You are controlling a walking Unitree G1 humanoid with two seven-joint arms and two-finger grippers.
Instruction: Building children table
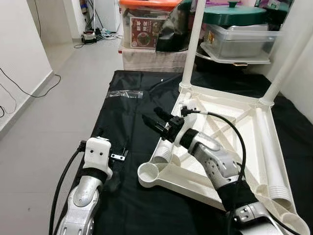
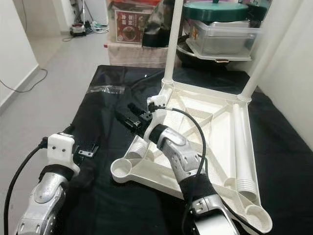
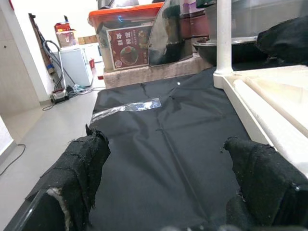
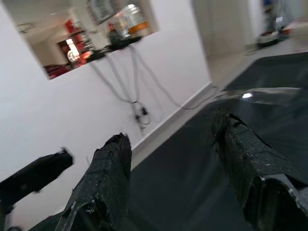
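- The white children's table [image 1: 230,142] lies upside down on a black sheet [image 1: 127,122] spread over a raised surface, two legs [image 1: 194,41] standing upright at its far corners.
- The right gripper [image 1: 155,121] hovers just beyond the table's near-left edge, above the sheet, fingers [image 4: 108,178] apart and holding nothing.
- The right arm crosses over the tabletop's underside, reaching leftward.
- The left gripper [image 3: 168,192] sits low over the sheet, left of the table, fingers spread wide, seemingly empty.
- A clear plastic bag [image 1: 125,94] lies farther along the sheet.
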